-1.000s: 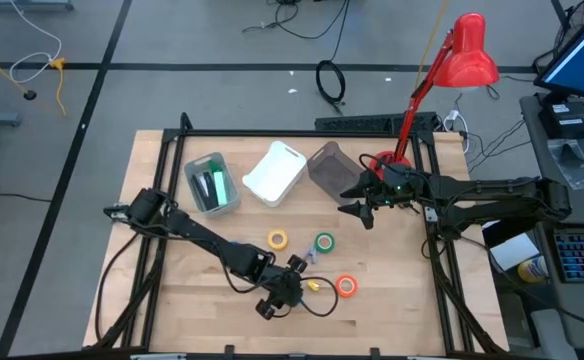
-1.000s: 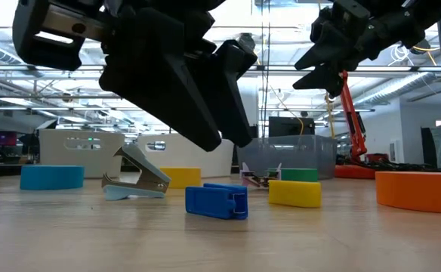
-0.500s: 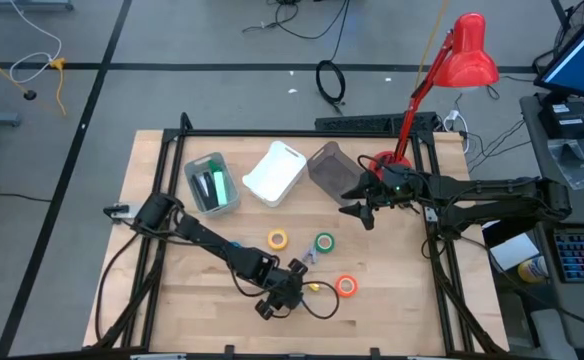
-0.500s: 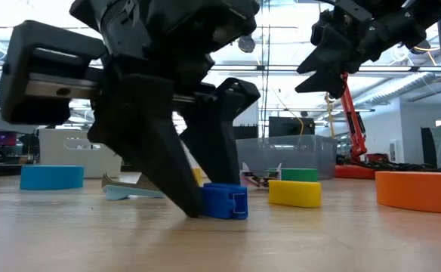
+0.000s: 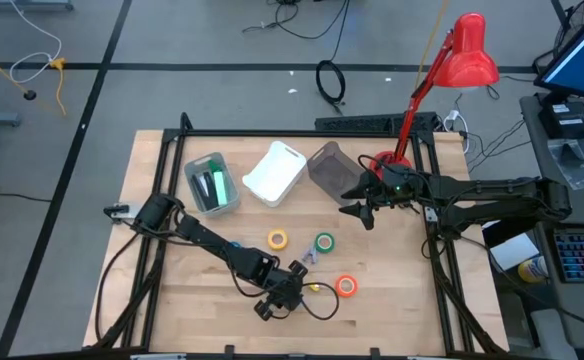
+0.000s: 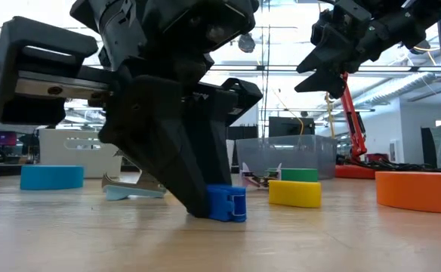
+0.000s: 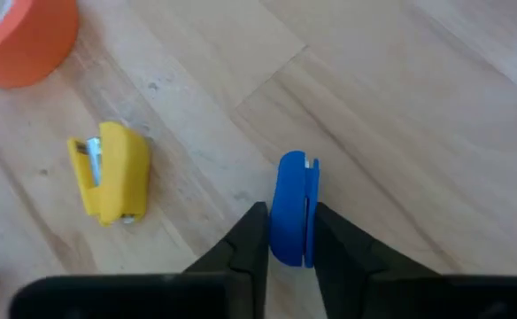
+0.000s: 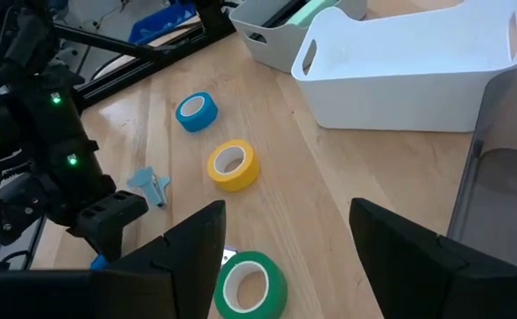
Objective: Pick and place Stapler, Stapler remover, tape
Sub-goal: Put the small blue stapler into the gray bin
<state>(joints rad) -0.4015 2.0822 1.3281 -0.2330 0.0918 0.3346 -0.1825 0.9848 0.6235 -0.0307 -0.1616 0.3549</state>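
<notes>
Wooden table: at six o'clock the left gripper jaws close around a small blue stapler, grasp step; lifting comes next. Right gripper hovers open at two o'clock

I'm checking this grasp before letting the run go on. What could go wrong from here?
The left gripper pinches only the near end of the small blue stapler, so it may pivot or slip out on lifting. The yellow stapler and orange tape roll lie close by; a sideways swing could knock them. The right gripper hangs open by the grey bin, apart from this.
</notes>
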